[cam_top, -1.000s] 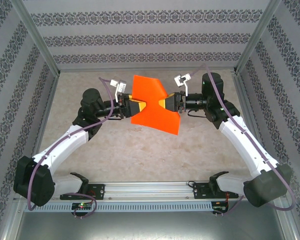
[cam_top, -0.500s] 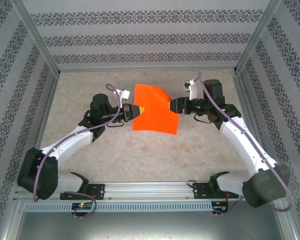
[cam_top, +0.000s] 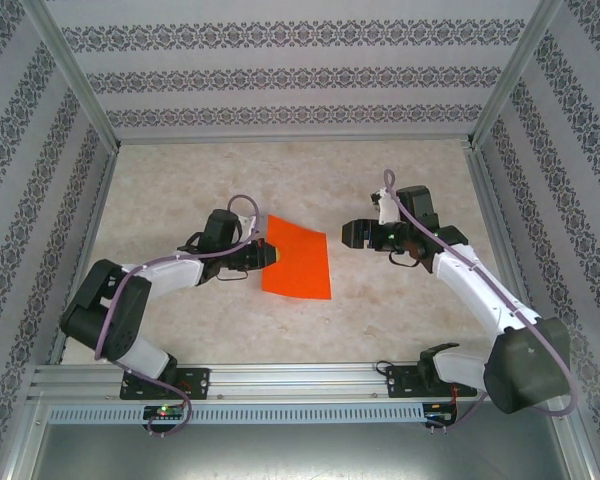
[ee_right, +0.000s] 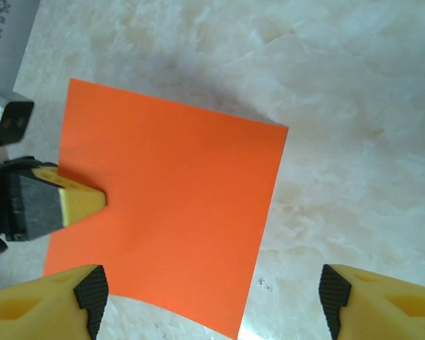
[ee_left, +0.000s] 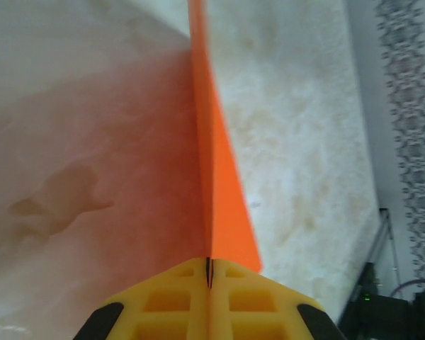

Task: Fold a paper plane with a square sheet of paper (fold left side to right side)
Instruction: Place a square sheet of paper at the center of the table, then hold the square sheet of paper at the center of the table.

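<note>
moved: since half a second ago the right gripper (cam_top: 348, 235) has let go of the square sheet of paper (cam_top: 298, 262) and drawn back to the right; the sheet, then lifted and bowed between both grippers, has dropped low and flat, nearer the table's (cam_top: 230, 180) front edge.
left gripper (cam_top: 270, 255): left of the table's middle, low over it, yellow jaws closed tight on the sheet's left edge; in its wrist view (ee_left: 209, 273) the paper (ee_left: 223, 205) runs edge-on out of the pinch.
sheet: a little left of the table's middle, four-cornered, plain orange (ee_right: 177, 205); on the table or just over it, cannot tell.
right gripper: right of the table's middle, above it, jaws spread wide (ee_right: 212, 289), holding nothing, clear of the sheet's right edge.
table: pale marbled top.
</note>
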